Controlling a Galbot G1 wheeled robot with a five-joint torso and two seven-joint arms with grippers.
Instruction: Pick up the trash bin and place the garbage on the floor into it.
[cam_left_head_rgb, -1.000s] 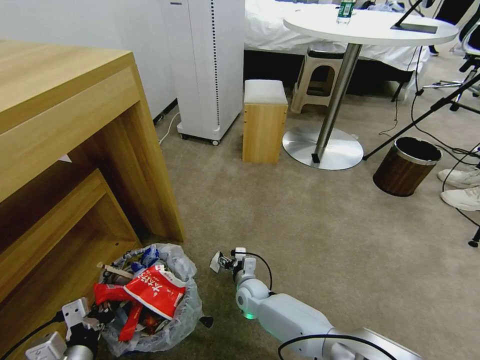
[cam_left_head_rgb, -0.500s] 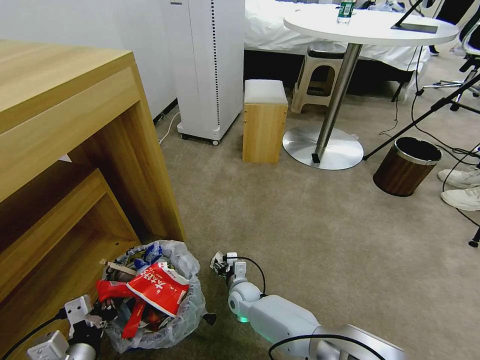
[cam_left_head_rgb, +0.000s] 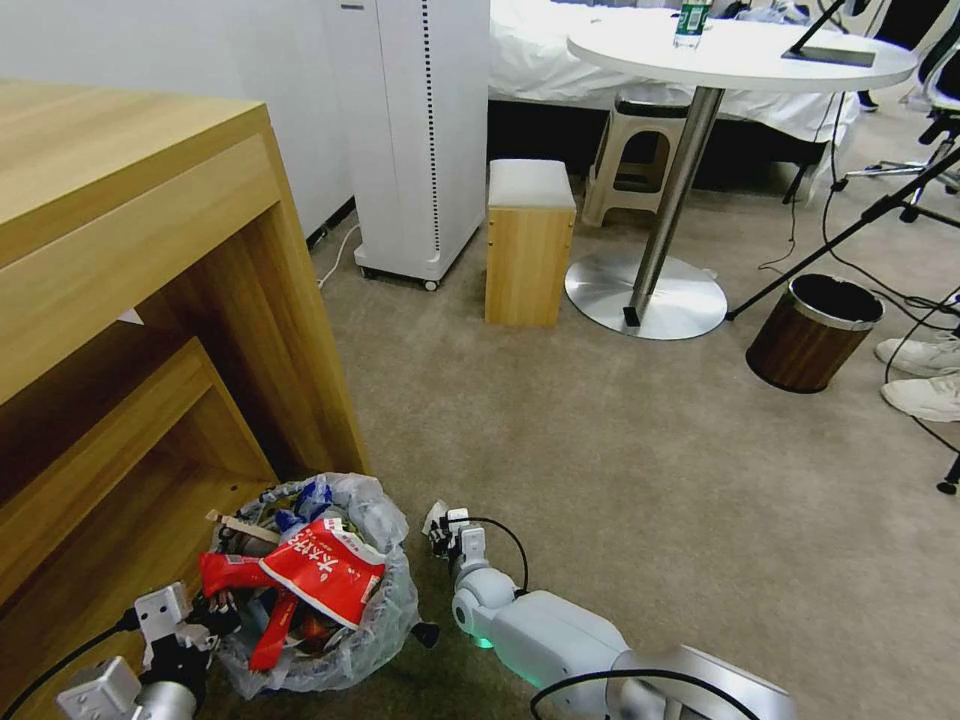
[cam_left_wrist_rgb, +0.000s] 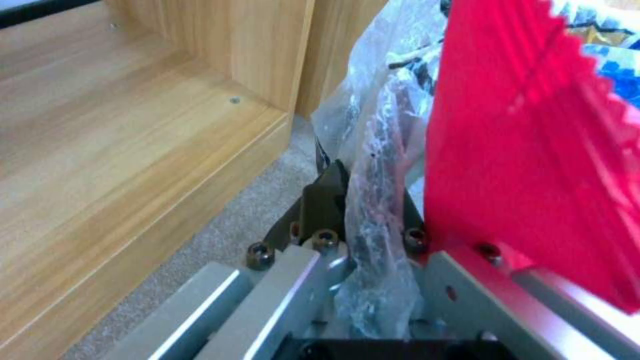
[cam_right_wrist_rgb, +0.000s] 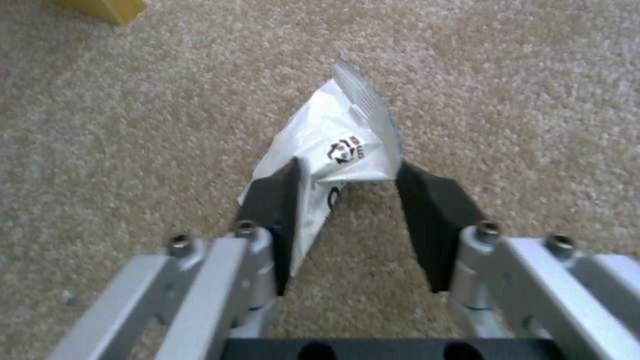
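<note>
The trash bin (cam_left_head_rgb: 375, 610), lined with a crinkly plastic bag (cam_left_wrist_rgb: 373, 125), stands on the beige floor (cam_left_head_rgb: 620, 470) beside the desk. It is heaped with garbage, with a red wrapper (cam_left_head_rgb: 325, 570) (cam_left_wrist_rgb: 533, 150) on top. My left gripper (cam_left_head_rgb: 215, 612) (cam_left_wrist_rgb: 370, 185) is shut on the bin's near rim, with bag plastic bunched between the fingers. Just right of the bin, my right gripper (cam_left_head_rgb: 437, 525) (cam_right_wrist_rgb: 348, 165) is closing on a small white wrapper (cam_left_head_rgb: 431, 522) (cam_right_wrist_rgb: 347, 130), low over the carpet.
A wooden desk with open shelves (cam_left_head_rgb: 150, 300) stands close on the left. Farther off are a white appliance (cam_left_head_rgb: 420, 140), a wooden stool (cam_left_head_rgb: 528, 245), a round table's metal base (cam_left_head_rgb: 645, 295), a brown wood-grain bin (cam_left_head_rgb: 812, 332), stand legs, cables and a person's shoes (cam_left_head_rgb: 925, 375). Open carpet lies ahead.
The bin in my left gripper has shifted a little forward and to the right. My right arm has drawn back and left, closing on the white wrapper near the bin's side.
</note>
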